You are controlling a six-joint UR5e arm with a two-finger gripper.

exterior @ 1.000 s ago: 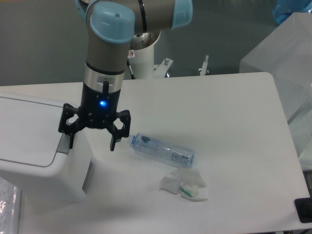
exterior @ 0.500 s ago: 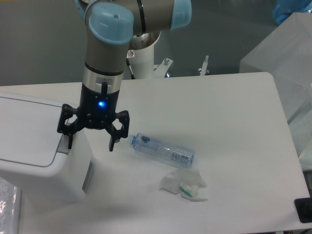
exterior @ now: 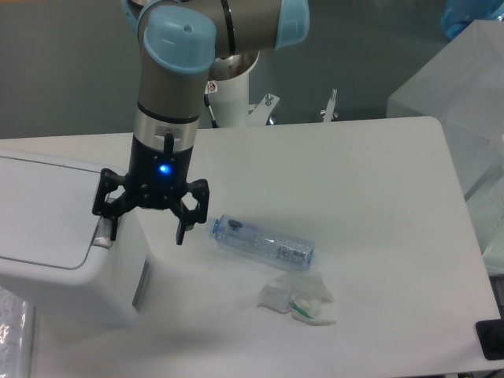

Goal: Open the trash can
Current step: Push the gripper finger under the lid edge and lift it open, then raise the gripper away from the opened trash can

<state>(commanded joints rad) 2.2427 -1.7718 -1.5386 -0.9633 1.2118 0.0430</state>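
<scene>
The trash can is a large white boxy bin at the left edge, with its flat lid lying closed and a grey push tab at the lid's right rim. My gripper hangs open over the can's right edge, pointing down at a slant. Its left finger sits just above the grey tab, and I cannot tell if it touches. The right finger hangs beside the can over the table. Nothing is held between them.
A clear plastic bottle with a blue cap lies on the white table right of the gripper. A crumpled white wrapper lies just in front of it. A translucent box stands at the far right.
The gripper has not moved. The lid stays closed.
</scene>
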